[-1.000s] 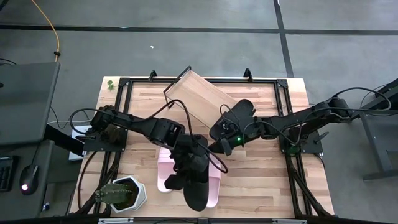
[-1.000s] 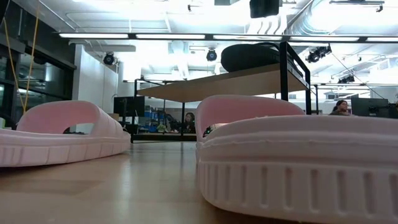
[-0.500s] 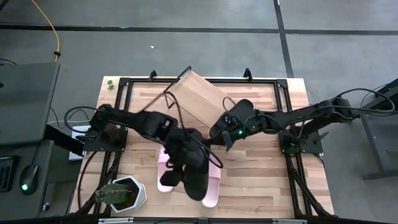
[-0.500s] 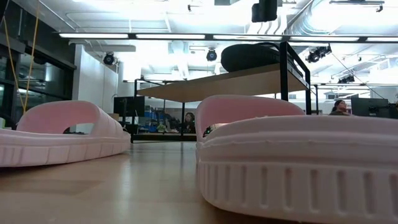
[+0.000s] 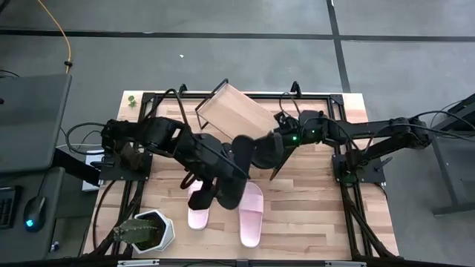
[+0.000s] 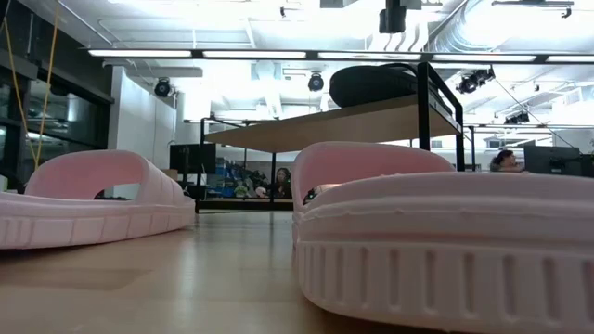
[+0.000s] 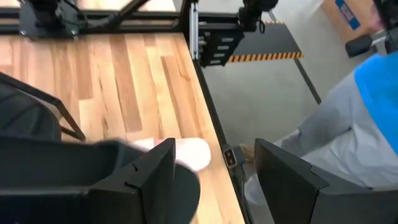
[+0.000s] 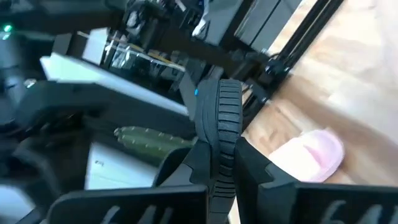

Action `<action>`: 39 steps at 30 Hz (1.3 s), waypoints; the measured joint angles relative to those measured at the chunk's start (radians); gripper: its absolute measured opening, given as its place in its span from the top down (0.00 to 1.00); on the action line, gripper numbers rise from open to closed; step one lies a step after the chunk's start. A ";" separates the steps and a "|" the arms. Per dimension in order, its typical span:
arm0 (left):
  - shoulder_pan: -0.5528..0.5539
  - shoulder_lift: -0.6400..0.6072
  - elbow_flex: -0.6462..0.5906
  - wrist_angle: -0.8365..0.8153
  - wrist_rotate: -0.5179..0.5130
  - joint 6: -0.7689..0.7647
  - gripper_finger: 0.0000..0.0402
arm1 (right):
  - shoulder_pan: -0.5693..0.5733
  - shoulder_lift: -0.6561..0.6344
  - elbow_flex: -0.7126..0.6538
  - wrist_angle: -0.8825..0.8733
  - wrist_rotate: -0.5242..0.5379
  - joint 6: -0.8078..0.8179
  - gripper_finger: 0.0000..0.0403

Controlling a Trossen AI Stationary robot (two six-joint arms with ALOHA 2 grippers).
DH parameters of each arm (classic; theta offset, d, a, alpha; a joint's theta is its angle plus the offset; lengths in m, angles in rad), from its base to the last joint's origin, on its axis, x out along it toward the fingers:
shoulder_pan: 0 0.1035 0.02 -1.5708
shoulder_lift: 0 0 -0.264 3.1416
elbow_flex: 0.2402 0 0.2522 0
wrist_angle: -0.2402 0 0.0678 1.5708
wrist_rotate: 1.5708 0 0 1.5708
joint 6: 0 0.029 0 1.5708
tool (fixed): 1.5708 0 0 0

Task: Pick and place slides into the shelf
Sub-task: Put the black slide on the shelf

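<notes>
A black slide (image 5: 231, 194) hangs above the table between my two arms, over the far ends of two pale pink slides (image 5: 198, 213) (image 5: 251, 219) that lie sole-down on the wood. My right gripper (image 5: 260, 152) is shut on it. My left gripper (image 7: 214, 180) stands open beside it, with the table's edge and the floor showing between its fingers. The slanted shelf (image 5: 230, 111) stands at the far middle. In the low view another black slide (image 6: 376, 85) rests on the shelf's right end. My right gripper pinches one end of the black slide (image 8: 216, 152) between its two fingers, coming nearly level from the table's right and far side. The slide stands on edge, its ribbed sole rim (image 8: 227, 112) toward the camera. It reaches away from the fingers, clear of the table. My left gripper has a black mass (image 7: 81, 168) against the outer side of one finger; I cannot tell whether it touches the slide.
A potted cactus (image 5: 142, 231) stands at the near left corner. Black frame rails (image 5: 148, 100) run round the tabletop. A person (image 7: 367, 93) stands beyond the table's edge. Bare wood lies to the right of the pink slides.
The black slide has gone from over the pink slides toward the far edge and the shelf, uncovering them. My left gripper has risen and tipped up toward level. My right gripper has swung toward the far edge.
</notes>
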 joint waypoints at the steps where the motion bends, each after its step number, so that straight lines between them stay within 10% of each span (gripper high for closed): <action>1: 0.000 0.000 0.001 0.009 0.000 0.001 0.49 | -0.011 -0.001 0.000 0.000 0.000 -0.005 0.98; 39: 0.001 -0.010 0.001 -0.115 -0.102 0.046 0.49 | -0.492 -0.043 0.000 -0.103 -0.195 -0.095 0.98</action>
